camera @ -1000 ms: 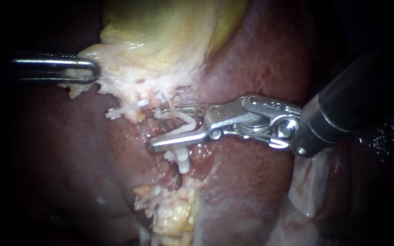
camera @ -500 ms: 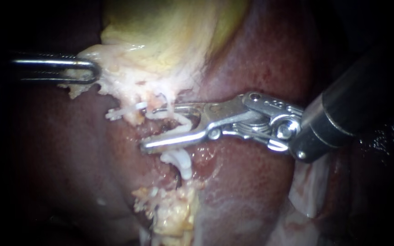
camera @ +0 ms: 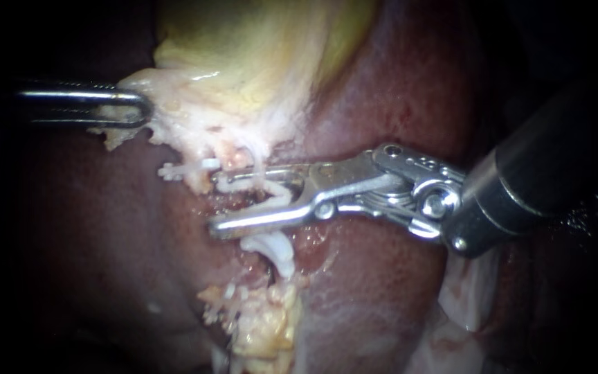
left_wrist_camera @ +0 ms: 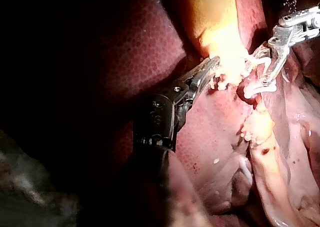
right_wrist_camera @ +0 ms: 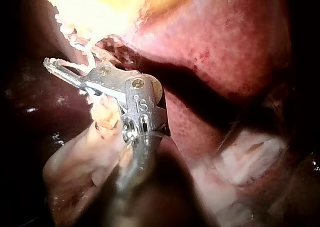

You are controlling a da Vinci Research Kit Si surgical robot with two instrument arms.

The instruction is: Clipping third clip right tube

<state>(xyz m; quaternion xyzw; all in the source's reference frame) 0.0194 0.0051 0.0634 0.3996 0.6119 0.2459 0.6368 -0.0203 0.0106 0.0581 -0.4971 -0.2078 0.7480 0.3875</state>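
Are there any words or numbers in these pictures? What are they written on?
Right instrument, on the metal part behind its jaws: small stamped letters, "is", readable in the right wrist view.
Left instrument, jaws shut on the gallbladder: faint stamped marks on the metal part behind its jaws.
Liver and the white clip held in the right instrument's jaws: no words, numbers or signs.

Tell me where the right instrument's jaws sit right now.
Centre of the endoscope view: the right instrument, entering from the right, holds a white clip just below the gallbladder, with a placed clip directly beneath its lower jaw.
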